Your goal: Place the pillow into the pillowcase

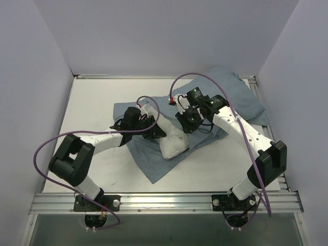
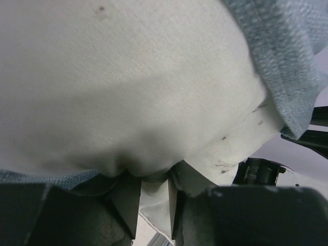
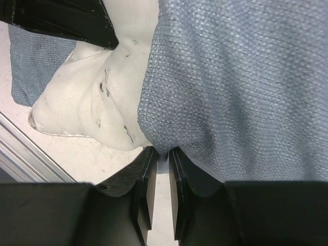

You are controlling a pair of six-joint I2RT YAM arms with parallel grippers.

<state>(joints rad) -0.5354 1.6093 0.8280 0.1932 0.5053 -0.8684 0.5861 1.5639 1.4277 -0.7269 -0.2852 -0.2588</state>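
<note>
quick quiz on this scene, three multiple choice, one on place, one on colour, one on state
1. The pillow's bare white end is
A resting on the pillowcase
B hanging off the near rail
C against the back wall

2. The pillowcase cloth is
A red
B blue-grey
C yellow

3. The left gripper is
A open
B shut on the pillow
C shut on a cable

Answers:
1 A, the top view shows the white end on the spread cloth.
2 B, every view shows a blue-grey weave.
3 B, the left wrist view shows white cloth pinched in it.
</note>
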